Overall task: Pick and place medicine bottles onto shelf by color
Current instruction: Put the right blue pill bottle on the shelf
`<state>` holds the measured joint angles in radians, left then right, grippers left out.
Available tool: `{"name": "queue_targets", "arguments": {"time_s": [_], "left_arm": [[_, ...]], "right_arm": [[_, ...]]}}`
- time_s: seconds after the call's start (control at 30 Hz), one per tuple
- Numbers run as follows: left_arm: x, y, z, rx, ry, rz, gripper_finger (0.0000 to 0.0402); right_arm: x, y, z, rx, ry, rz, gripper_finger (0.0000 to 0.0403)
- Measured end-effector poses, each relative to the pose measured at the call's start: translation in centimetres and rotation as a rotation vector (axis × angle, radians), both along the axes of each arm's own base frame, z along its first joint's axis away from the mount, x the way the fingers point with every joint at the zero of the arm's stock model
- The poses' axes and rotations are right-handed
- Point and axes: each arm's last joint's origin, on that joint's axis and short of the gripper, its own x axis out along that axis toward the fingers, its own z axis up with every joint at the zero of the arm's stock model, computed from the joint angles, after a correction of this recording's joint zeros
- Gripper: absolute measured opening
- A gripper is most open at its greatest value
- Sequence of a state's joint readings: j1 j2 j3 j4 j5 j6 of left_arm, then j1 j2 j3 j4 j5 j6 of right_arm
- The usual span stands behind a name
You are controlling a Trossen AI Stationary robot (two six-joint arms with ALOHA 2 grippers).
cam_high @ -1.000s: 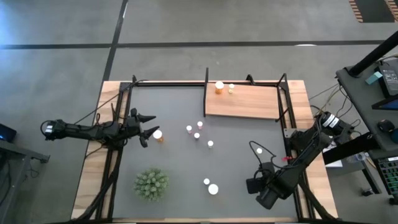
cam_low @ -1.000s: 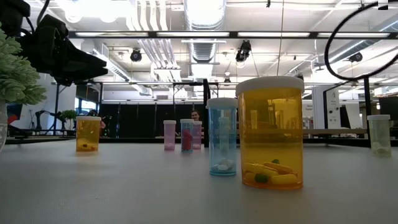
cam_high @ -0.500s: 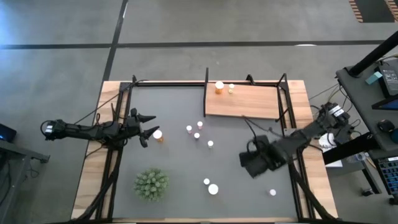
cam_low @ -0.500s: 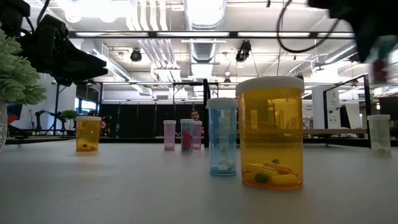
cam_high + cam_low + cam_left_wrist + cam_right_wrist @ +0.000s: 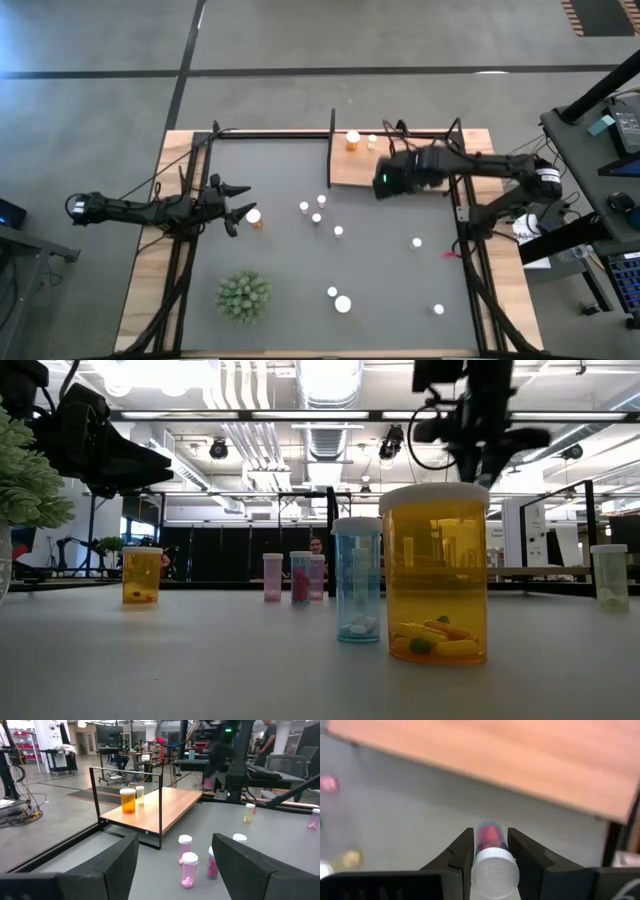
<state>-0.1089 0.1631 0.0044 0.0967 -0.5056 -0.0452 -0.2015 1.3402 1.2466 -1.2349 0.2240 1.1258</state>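
A pink-filled medicine bottle (image 5: 490,851), clenched in the right claw (image 5: 384,184), has been swung from the tabletop's near right corner to the shelf (image 5: 410,165) front edge, so placement looks imminent. The left claw (image 5: 236,200) is held open at the left edge.

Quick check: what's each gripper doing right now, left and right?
Left gripper: open, holding nothing, beside the orange bottle.
Right gripper: shut on a pink bottle, at the shelf edge.

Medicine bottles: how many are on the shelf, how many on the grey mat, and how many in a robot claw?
Medicine bottles on the shelf: 2
On the grey mat: 9
Held bottle in the right gripper: 1
Total: 12
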Motion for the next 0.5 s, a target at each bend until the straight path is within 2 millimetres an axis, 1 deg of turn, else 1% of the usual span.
{"name": "queue_targets", "arguments": {"time_s": [0.13, 0.2, 0.4, 0.5], "left_arm": [[0.0, 0.0, 0.0, 0.000, 0.000, 0.000, 0.0238], [0.0, 0.0, 0.0, 0.000, 0.000, 0.000, 0.0238], [0.0, 0.0, 0.0, 0.000, 0.000, 0.000, 0.0238], [0.0, 0.0, 0.0, 0.000, 0.000, 0.000, 0.0238]], "right_arm": [[0.0, -3.8, -0.4, 0.005, -0.039, 0.032, 0.0094], [0.0, -5.4, -0.8, -0.004, -0.043, 0.012, 0.0096], [0.3, -10.2, -2.8, -0.003, 0.003, -0.031, 0.0099], [0.5, -12.7, -3.4, 0.040, 0.002, -0.021, 0.0098]]}}
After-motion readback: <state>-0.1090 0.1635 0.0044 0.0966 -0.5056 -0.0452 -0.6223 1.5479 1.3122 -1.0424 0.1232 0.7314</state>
